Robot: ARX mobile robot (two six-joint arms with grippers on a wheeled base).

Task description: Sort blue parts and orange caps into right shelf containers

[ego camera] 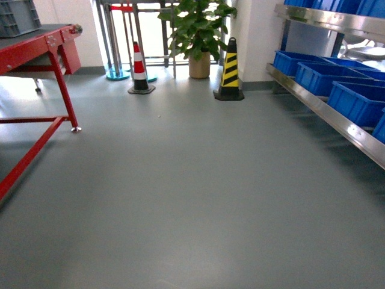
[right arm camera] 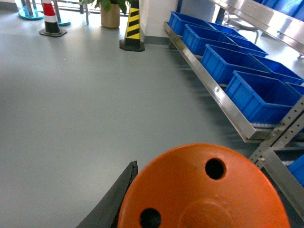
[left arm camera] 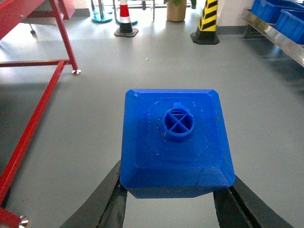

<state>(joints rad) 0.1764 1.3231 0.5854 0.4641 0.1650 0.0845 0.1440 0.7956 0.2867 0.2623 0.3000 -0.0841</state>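
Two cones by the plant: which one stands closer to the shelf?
The yellow-and-black cone, right of the plant. It stands closer to the shelf than the red-and-white cone, which is left of the plant.

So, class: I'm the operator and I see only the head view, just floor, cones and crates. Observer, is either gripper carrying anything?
Observer: Yes. The left gripper holds a small bright blue plastic block with a round stud on top.
Operator: And the other one?
Observer: The right gripper carries an orange cap with small holes in its flat top.
Operator: Anything under the lower rail?
Observer: The right wrist view shows a perforated steel brace beneath the stainless-steel shelf rail.
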